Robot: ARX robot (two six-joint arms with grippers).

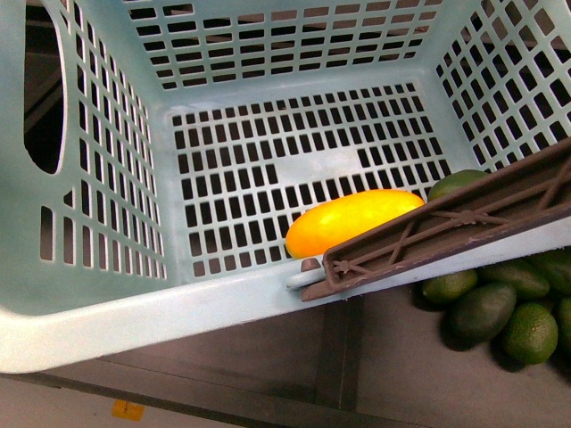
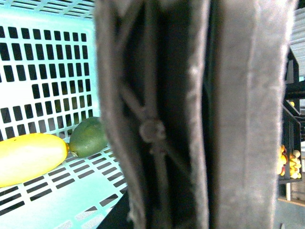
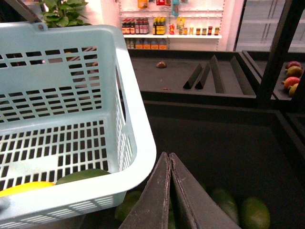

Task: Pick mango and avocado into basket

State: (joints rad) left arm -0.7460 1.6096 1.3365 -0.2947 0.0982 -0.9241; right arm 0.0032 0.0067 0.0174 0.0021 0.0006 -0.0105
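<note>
The teal basket (image 1: 134,325) fills the front view. On its slotted floor lies the yellow mango (image 1: 352,221), and the green avocado (image 1: 457,183) sits beside it, partly behind the brown handle (image 1: 446,227). That handle (image 2: 190,119) fills the left wrist view up close. My left gripper is shut on it, with its fingers hidden. The mango (image 2: 28,157) and the avocado (image 2: 88,137) touch end to end. My right gripper (image 3: 169,155) is shut and empty, just outside the basket's rim (image 3: 138,143), above the fruit bin.
Several loose avocados (image 1: 500,308) lie in a dark bin under the basket's right corner, and they (image 3: 252,212) also show below my right gripper. Farther off are black dividers (image 3: 205,76), red fruits (image 3: 293,76) and shelves of bottles (image 3: 167,28).
</note>
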